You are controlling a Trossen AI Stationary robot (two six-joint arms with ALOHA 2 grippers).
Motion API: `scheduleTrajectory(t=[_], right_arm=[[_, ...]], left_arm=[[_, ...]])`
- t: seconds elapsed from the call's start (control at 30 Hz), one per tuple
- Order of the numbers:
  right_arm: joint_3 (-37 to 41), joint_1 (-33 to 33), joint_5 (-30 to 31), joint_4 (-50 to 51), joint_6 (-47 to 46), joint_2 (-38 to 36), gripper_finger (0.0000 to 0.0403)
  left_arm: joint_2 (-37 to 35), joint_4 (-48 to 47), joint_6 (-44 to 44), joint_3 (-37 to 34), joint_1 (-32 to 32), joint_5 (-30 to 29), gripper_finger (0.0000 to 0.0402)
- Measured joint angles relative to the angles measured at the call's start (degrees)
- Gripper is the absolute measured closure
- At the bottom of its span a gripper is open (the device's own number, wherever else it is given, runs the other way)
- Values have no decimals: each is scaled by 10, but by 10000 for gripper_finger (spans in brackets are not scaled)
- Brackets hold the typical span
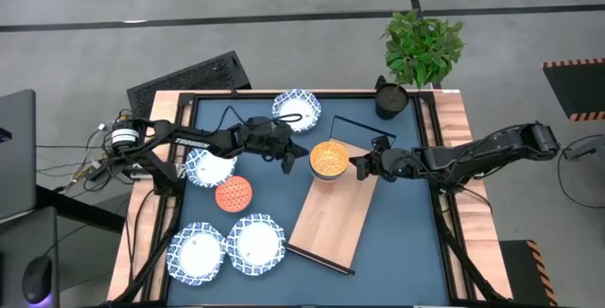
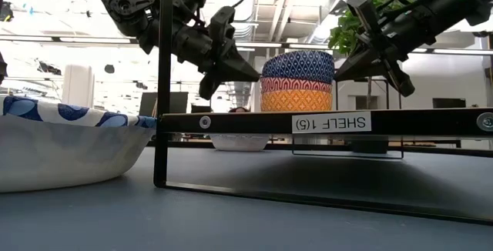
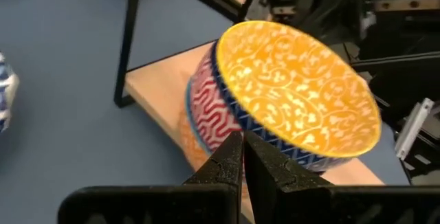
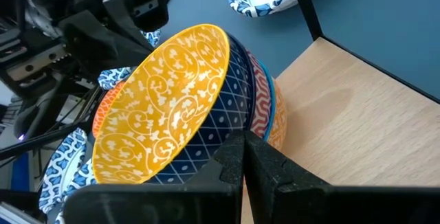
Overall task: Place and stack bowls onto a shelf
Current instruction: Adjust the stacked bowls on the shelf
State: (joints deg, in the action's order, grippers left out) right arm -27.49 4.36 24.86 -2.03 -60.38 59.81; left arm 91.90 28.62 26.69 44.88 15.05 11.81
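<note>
A stack of three small bowls (image 1: 328,159) stands on the far end of the light-wood shelf (image 1: 331,221). The top bowl (image 2: 298,64) is blue outside and orange-yellow inside, with a red one (image 2: 298,84) and an orange one (image 2: 296,99) under it. My left gripper (image 1: 295,160), shut, is at the stack's left side. My right gripper (image 1: 357,166), also shut, is at its right side. Both come in slanting down, pointing at each other across the stack. My left gripper has its shut fingertips (image 3: 234,148) against the outer wall of the stack (image 3: 227,117), about where the blue bowl meets the red one, coming slanted down from the table's left. The stack stands upright on the shelf. My right gripper has its shut fingertips (image 4: 237,148) against the blue outer wall of the top bowl (image 4: 220,131), coming slanted down from the table's right.
Wide white bowls with blue rims lie on the table: one at the far side (image 1: 298,110), one under the left arm (image 1: 210,166), two at the near left (image 1: 197,251) (image 1: 257,244). A red-orange bowl (image 1: 233,195) sits between them. A dark pot (image 1: 389,98) and a plant (image 1: 423,48) stand far right.
</note>
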Motion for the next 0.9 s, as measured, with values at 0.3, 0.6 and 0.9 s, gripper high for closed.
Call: scheduleTrajectory(t=[0.3, 0.6, 0.9], right_arm=[[0, 0, 0, 0, -2, 0, 372], [0, 0, 0, 0, -2, 0, 372], [0, 0, 0, 0, -2, 0, 372]], left_arm=[[0, 14, -5, 0, -6, 12, 401], [0, 23, -5, 0, -10, 10, 402], [0, 20, -19, 0, -11, 9, 401]])
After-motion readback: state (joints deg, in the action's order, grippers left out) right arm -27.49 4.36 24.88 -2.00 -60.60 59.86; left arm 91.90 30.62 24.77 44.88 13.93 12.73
